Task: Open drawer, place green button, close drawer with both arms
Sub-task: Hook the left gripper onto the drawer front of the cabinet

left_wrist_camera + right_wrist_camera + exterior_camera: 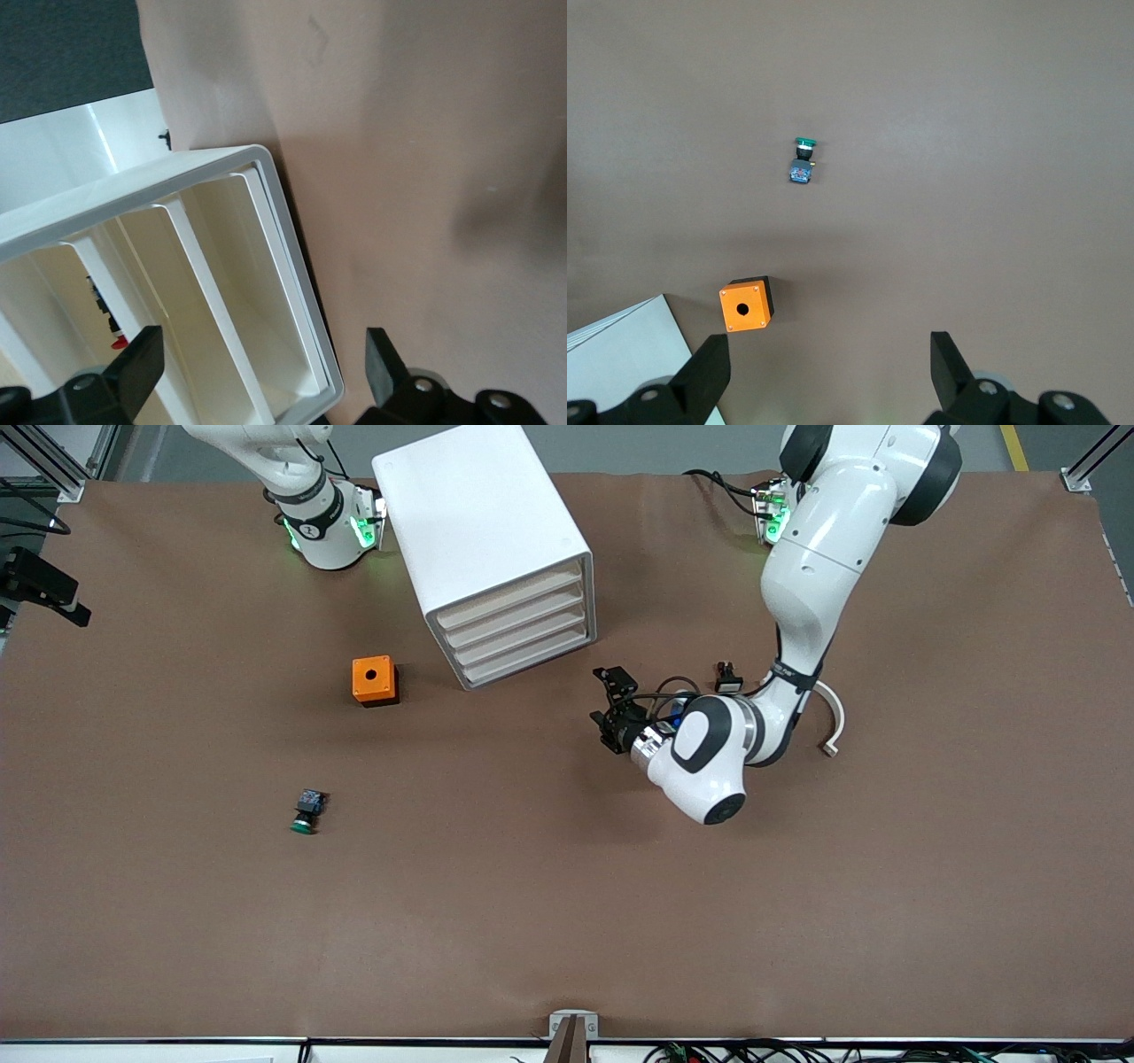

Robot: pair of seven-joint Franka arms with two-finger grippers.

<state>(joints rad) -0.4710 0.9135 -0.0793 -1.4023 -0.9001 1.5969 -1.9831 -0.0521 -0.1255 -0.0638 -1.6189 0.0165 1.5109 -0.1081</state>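
Nearest the front camera lies the small push button (306, 813) with its round green cap and dark blue-black body, on its side on the matt brown table covering (567, 921); its long axis runs roughly toward and away from the camera, slightly slanted, with the green cap at the nearer end; bare covering surrounds it on all sides, and it sits well apart from every other item. Farther from the camera, toward the right arm's end, stands the orange plastic box (375, 680), square-edged with a round hole in its top face; it rests near the cabinet but not touching it. The white boxy plastic four-drawer cabinet (483, 540) stands turned at an angle, smooth-sided with rounded corners; its front faces the camera and partly the left arm's end; the third drawer from the top (529, 638), a shallow white tray, sits flush with the other three. A small black-and-white switch (727, 678) lies beside the left arm.

The left gripper (611, 710) hangs low in front of the cabinet's drawer fronts, fingers apart and holding nothing; its wrist view shows the white drawer edges close between the black fingertips (142, 359). The right gripper (833, 372), seen at the left edge of the front view, waits high over the orange box and button, fingers apart and empty.
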